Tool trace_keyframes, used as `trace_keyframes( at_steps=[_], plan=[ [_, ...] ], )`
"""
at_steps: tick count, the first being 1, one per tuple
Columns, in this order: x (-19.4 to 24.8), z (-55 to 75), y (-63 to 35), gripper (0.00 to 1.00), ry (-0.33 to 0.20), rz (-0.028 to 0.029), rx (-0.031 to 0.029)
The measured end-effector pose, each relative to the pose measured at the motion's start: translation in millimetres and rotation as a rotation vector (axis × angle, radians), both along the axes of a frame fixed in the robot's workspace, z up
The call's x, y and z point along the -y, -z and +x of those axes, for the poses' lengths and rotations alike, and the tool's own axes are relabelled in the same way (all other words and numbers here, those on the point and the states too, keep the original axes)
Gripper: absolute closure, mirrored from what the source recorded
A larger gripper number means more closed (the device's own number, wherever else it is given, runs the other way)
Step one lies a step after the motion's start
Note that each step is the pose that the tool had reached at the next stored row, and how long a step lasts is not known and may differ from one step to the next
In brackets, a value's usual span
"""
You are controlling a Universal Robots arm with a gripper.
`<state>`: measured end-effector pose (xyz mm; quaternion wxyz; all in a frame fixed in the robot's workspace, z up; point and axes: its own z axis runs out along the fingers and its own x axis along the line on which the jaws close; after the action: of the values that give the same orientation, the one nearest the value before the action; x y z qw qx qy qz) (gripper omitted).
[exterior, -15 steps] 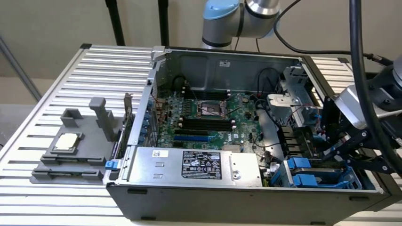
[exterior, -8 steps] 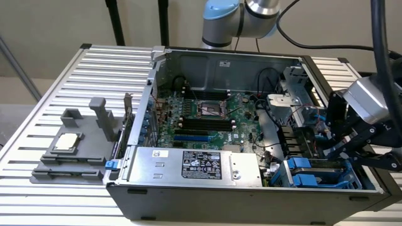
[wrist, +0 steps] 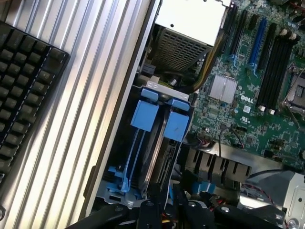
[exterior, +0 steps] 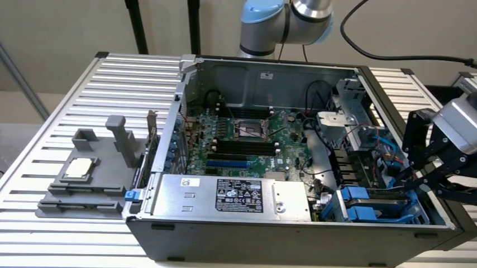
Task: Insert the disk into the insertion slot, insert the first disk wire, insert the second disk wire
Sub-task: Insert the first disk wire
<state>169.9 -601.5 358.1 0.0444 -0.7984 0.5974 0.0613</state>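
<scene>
Wrist view puts your fingers (wrist: 151, 212) at the slot (wrist: 145, 117); whether they grip anything cannot be told. Stay square, press gently.

A robotics lab or test bench is indicated, rather than a home or an office. An opened desktop computer case (exterior: 298, 237), with its motherboard (exterior: 253, 151) exposed, is laid on a ribbed aluminium table (exterior: 111, 78). An industrial robot arm (exterior: 305, 22) is mounted at twelve o'clock of the case (a black cable (exterior: 402, 57) is looped beside it). A grey moulded parts fixture (exterior: 123, 142) is placed at nine o'clock, and a black keyboard (wrist: 24, 95) is kept on the table.
</scene>
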Motion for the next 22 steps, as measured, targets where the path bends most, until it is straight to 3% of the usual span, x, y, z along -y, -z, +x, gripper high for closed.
trace_keyframes(
  at_steps=[5,6,19,21,22],
  plan=[
    [3.9,2.0,2.4,0.73,0.000,0.0043,-0.0008],
    [4.0,2.0,3.4,0.67,0.000,0.0056,-0.0008],
    [2.6,2.0,10.4,0.67,0.000,0.0079,-0.0008],
    [1.9,2.0,10.4,0.69,0.000,0.0079,-0.0008],
    [1.5,2.0,10.4,0.76,0.000,0.0079,-0.0007]
  ],
)
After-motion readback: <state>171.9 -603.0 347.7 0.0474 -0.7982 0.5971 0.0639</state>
